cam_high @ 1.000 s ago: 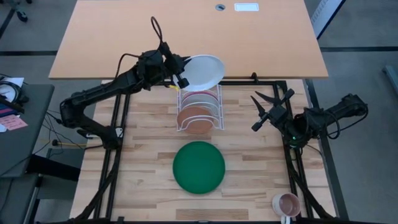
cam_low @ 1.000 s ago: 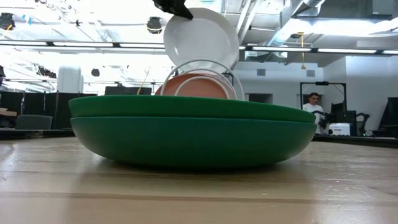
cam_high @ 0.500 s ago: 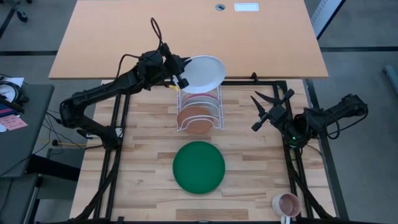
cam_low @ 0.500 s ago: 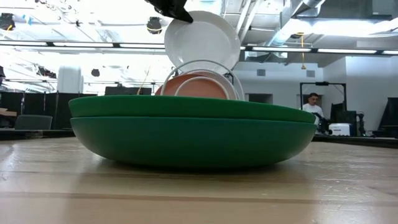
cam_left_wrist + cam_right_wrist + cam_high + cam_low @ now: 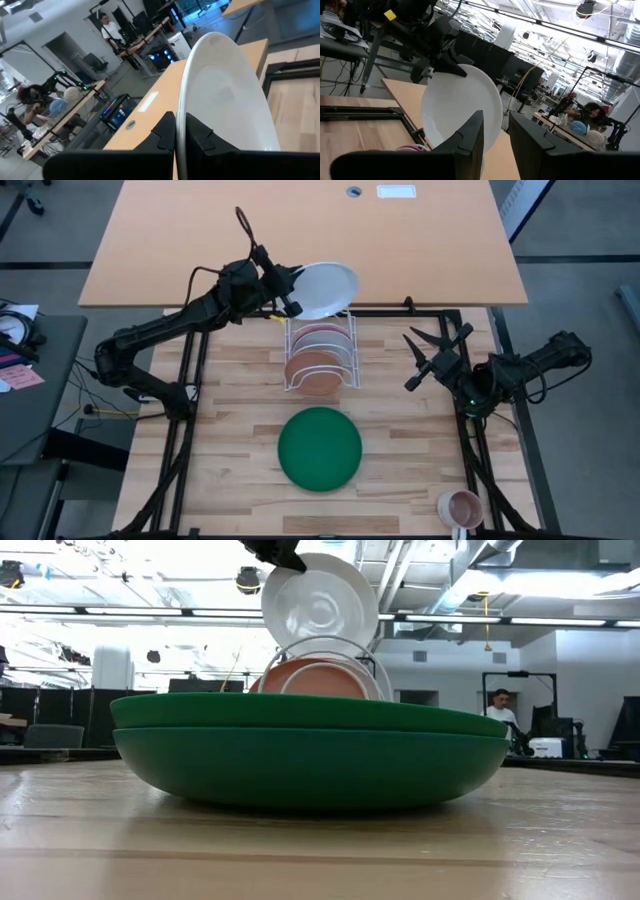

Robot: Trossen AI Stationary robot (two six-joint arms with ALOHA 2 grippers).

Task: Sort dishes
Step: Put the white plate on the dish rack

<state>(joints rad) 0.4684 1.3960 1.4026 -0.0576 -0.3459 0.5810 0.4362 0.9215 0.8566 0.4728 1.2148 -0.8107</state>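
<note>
Since the left gripper point(image 5: 290, 302) is clamped on the white plate's point(image 5: 325, 288) rim, it hangs clear above the rack point(image 5: 320, 360) (pink and brown plates slotted inside), while the right gripper point(image 5: 432, 352) waits, fingers apart.

In the low view, the green plate point(image 5: 310, 760) fills the foreground and hides the lower part of the wire rack point(image 5: 325, 665) and of the plates standing in it; only their upper arcs show above its rim. The left gripper point(image 5: 275, 552) is cut off by that picture's top edge. From above, the pink plate point(image 5: 322, 337) in the rack shows only as a thin edge. The mug point(image 5: 462, 508) is partly cut by the bottom edge.
</note>
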